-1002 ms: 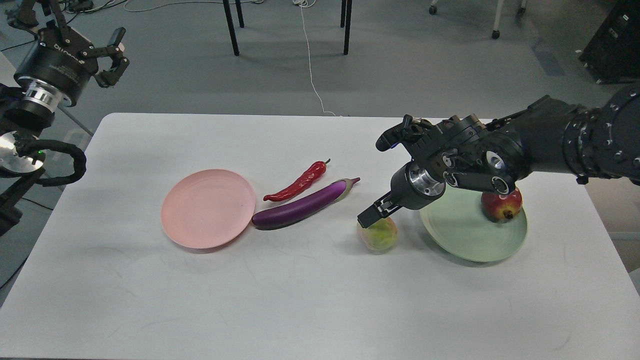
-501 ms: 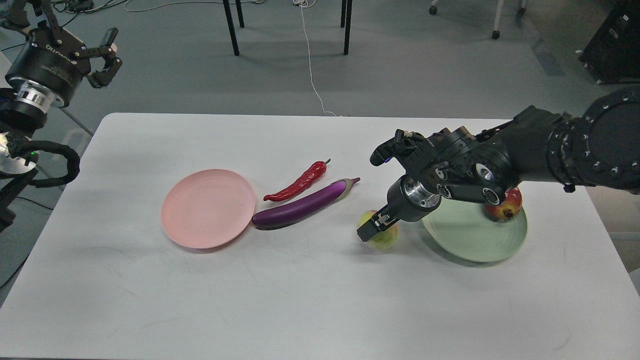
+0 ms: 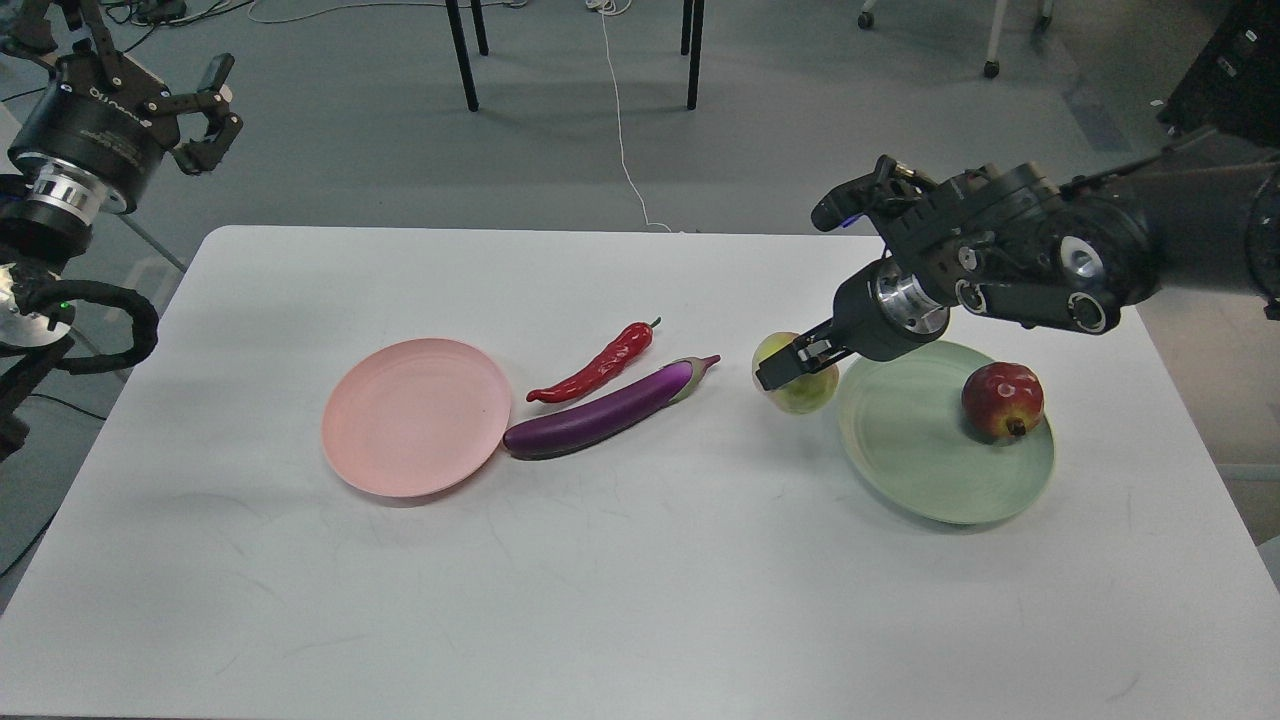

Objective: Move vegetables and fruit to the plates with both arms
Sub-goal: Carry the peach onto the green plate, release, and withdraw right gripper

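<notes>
White table (image 3: 640, 600). Right gripper (image 3: 790, 368) clamps the peach (image 3: 800, 382), lifted beside the green plate (image 3: 930, 470). Judged light, fuzzy, round: grip across the middle. Left gripper (image 3: 205, 120) spread, empty.

— What is different from a second ago?
— The right arm (image 3: 1010, 270) is higher and further back, and the peach (image 3: 797, 373) goes with it, clamped in the right gripper (image 3: 790, 368), up off the surface (image 3: 640, 560) beside the green plate (image 3: 945, 445).
— And the pomegranate (image 3: 1002, 401)?
— Uncovered now, on the green plate. The left gripper (image 3: 205, 110) has hardly moved.
</notes>
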